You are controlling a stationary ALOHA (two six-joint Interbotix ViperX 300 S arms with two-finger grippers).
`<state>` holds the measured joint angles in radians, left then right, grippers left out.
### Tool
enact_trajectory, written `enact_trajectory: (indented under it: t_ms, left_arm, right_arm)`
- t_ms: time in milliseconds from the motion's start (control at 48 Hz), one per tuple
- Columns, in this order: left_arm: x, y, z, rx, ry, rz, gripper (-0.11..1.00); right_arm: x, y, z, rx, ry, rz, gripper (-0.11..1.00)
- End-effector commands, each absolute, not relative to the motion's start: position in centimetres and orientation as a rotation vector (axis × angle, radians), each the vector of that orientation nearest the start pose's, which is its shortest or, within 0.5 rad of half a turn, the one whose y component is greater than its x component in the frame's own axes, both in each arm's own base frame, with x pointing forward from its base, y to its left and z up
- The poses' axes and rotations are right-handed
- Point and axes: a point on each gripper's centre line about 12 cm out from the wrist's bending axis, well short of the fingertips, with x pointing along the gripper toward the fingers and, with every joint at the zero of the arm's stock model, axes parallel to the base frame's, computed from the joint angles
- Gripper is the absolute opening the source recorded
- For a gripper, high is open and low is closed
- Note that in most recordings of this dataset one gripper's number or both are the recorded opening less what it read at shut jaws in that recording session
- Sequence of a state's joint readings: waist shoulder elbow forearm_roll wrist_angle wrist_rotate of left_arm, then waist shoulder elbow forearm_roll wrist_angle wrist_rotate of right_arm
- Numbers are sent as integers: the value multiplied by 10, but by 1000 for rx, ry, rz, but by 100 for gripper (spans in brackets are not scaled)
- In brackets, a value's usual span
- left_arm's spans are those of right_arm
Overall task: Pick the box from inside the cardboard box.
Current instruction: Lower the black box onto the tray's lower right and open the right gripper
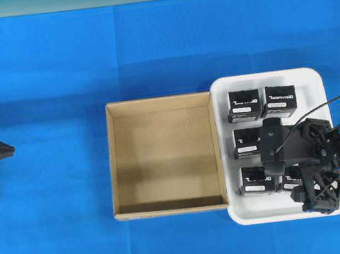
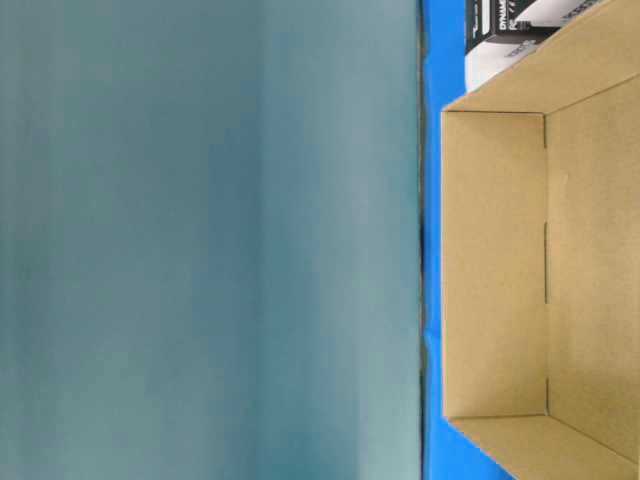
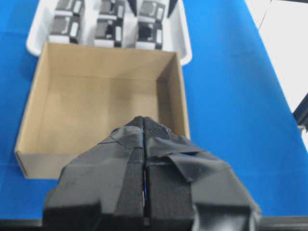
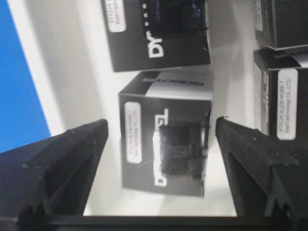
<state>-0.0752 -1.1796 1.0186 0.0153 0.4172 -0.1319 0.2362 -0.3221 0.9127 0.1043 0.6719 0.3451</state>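
Right gripper [image 4: 161, 139], lower frame: jaws spread wide, straddling a black box [image 4: 166, 139] without touching it; box sits in the white tray [image 4: 77, 62]. Left gripper [image 3: 144, 159] pressed closed, low centre. Beyond it, cardboard box [image 3: 103, 103], nothing inside.
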Motion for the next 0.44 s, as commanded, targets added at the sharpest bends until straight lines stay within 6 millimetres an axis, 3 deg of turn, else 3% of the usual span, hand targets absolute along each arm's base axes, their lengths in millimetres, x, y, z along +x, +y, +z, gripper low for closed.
enact_trajectory:
  t_ms: [0, 417]
  left_arm:
    - [158, -11, 321, -104, 246, -54, -7]
    - [158, -11, 323, -106, 241, -54, -7]
  right_arm:
    - [244, 66, 169, 268, 1245, -1, 93]
    - [232, 54, 231, 315, 1114, 8, 93]
